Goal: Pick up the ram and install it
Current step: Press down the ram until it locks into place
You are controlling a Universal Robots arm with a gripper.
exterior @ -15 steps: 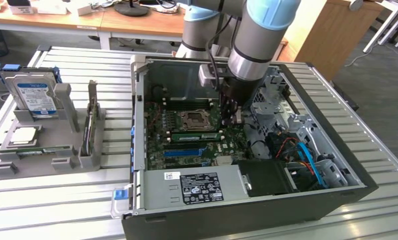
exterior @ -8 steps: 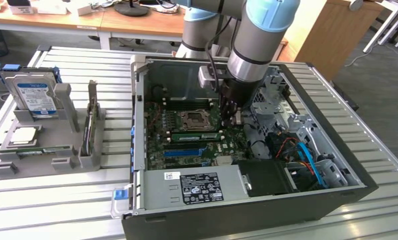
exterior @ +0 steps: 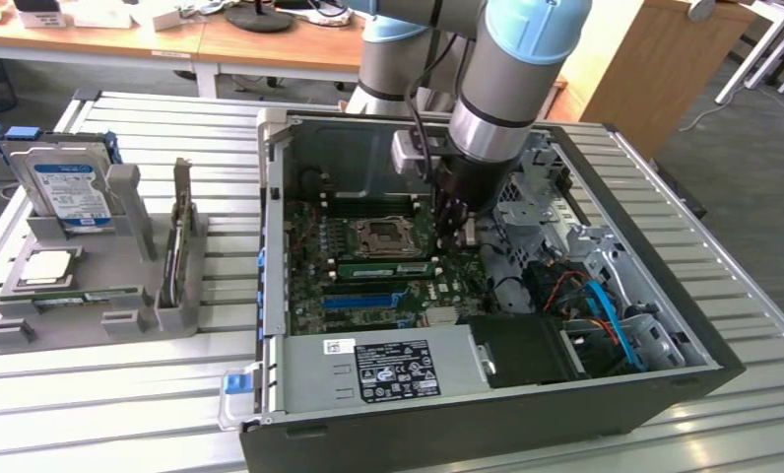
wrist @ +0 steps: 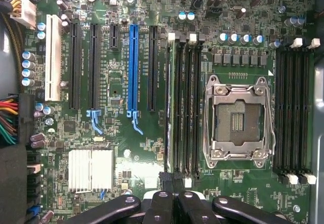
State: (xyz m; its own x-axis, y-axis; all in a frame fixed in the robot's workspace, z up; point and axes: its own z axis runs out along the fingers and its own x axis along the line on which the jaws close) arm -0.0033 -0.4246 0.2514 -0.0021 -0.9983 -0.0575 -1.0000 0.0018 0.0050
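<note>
A slatted tabletop [exterior: 129,414] is seen carrying everything. Much of it is taken up by an open computer case [exterior: 497,424], laid on its side with its inside turned upward. A grey-and-blue arm [exterior: 517,79] is lowered into the case from 12 o'clock in the exterior view. At 9 o'clock of the case, apart from it, a grey holder [exterior: 50,330] is set on the tabletop.

The floor of the case is covered by a green motherboard [exterior: 365,296], and a silver box [exterior: 392,365] with a black label is fixed at the board's 6 o'clock. A silver hard drive [exterior: 70,187] with a blue label is stood upright at the 12 o'clock end of the holder. A square silver processor chip [exterior: 46,266] is laid flat at 6 o'clock of the drive. On the motherboard a metal-framed processor socket [exterior: 388,236] is seen.

The ram [exterior: 385,267] is found inside the case, stood on edge in a slot just beside the socket, at the socket's 6 o'clock in the exterior view. Its green face and dark chips are turned toward that camera.

The end effector [wrist: 174,204] is held over the ram's 3 o'clock end, fully closed, its black fingers [wrist: 162,206] drawn together. Whether they press on the ram or pinch it cannot be told.

In the wrist view a blue slot [wrist: 132,67] and a ribbed silver heat sink [wrist: 91,169] are seen on the board, on the far side of the ram from the socket.
</note>
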